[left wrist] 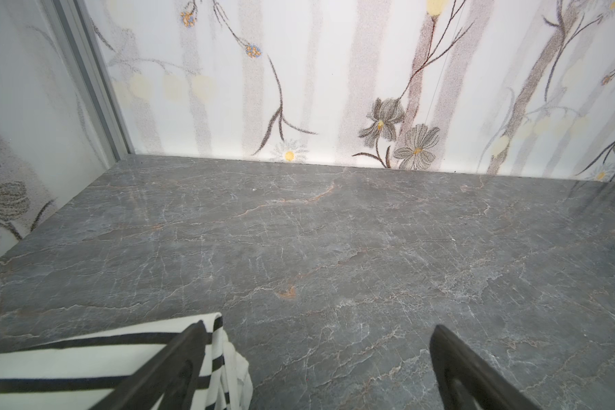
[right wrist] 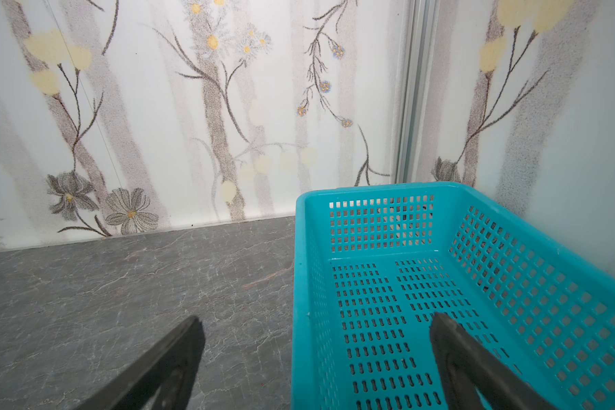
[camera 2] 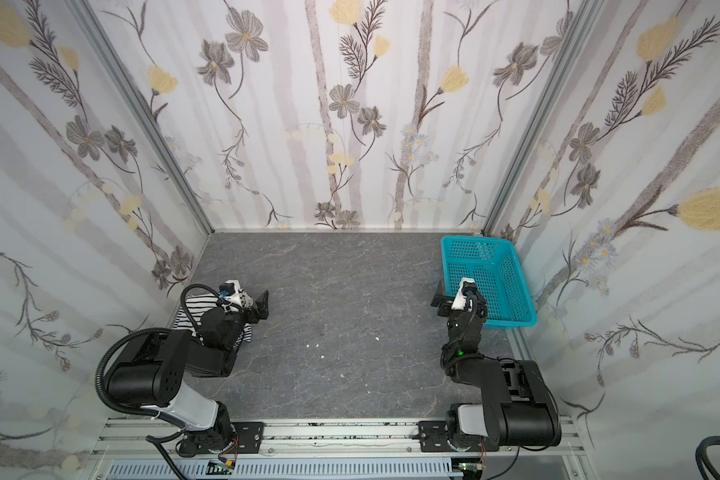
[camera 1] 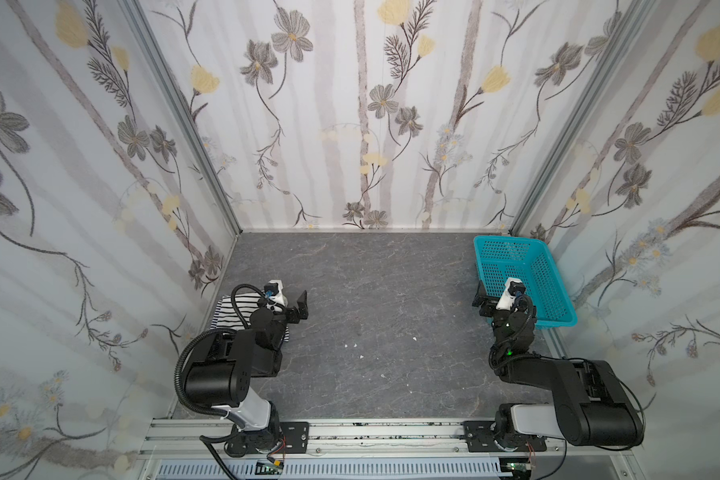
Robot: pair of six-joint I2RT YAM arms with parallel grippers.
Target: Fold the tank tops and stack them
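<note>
**Folded striped top beneath the left gripper; both grippers standing wide**

At the left edge of the tabletop (camera 1: 391,324), close to the side wall, the striped top (camera 1: 230,309) is lying as a flat folded bundle, white with widely spaced black stripes. The left arm is covering most of it in both top views, and whether a second top is lying underneath cannot be told. The cloth is looking light, soft and limp. It would probably be sagging and unfolding if raised by one corner, so the likely hold is a pinch through all layers at a folded edge, or a lift at two points together.

The left gripper (camera 1: 299,308) is hanging with its jaws spread wide, holding nothing. In the left wrist view one finger is crossing the corner of the striped top (left wrist: 96,351) while the other is standing over bare tabletop; contact cannot be judged.

Well apart, on the right, the right gripper (camera 1: 481,301) is likewise spread wide and empty. It is straddling a side wall of the basket (camera 1: 547,266), which is holding no cloth.
</note>
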